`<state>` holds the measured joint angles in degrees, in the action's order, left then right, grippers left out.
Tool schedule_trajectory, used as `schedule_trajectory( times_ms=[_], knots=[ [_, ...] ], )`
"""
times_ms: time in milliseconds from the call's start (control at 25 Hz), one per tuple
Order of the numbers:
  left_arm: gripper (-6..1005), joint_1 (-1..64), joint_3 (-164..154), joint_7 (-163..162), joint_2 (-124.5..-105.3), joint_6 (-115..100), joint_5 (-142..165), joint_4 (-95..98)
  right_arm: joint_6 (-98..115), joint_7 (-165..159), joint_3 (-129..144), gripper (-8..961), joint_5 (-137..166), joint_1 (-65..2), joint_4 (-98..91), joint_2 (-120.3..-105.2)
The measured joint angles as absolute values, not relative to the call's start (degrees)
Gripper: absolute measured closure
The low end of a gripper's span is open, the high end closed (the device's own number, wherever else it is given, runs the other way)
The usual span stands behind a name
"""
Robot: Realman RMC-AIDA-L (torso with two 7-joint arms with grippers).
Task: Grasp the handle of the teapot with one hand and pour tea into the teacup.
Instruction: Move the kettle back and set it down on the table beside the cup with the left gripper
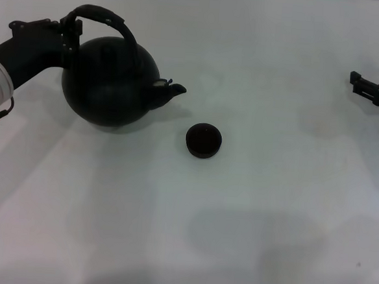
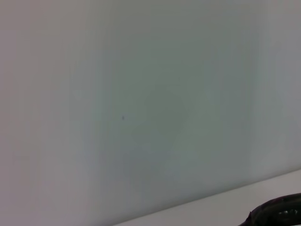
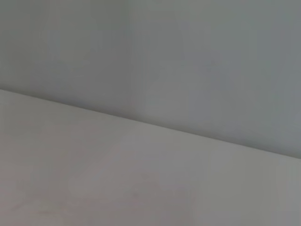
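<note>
Teapot near table's far left corner; left gripper pinching handle. Teacup just beside spout. Right gripper at right edge, fingers wide open.

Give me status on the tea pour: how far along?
Done: the left gripper has reached the handle of the teapot at its left end. In hand: the grasp itself; the fingers have closed. Left: setting the teapot down and letting go of its handle. The right gripper is parked at the far right.
</note>
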<state>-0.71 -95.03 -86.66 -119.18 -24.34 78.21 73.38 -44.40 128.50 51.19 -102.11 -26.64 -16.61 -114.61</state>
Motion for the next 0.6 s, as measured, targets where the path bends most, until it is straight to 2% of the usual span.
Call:
schedule_trajectory(
  times_ms=[600],
  knots=[
    [900, 0.0, -95.1, -85.0, -119.16, -24.9, 78.2, 70.5, -44.4, 128.5, 51.2, 95, -102.1, -26.6, -16.6, -114.70]
  ],
)
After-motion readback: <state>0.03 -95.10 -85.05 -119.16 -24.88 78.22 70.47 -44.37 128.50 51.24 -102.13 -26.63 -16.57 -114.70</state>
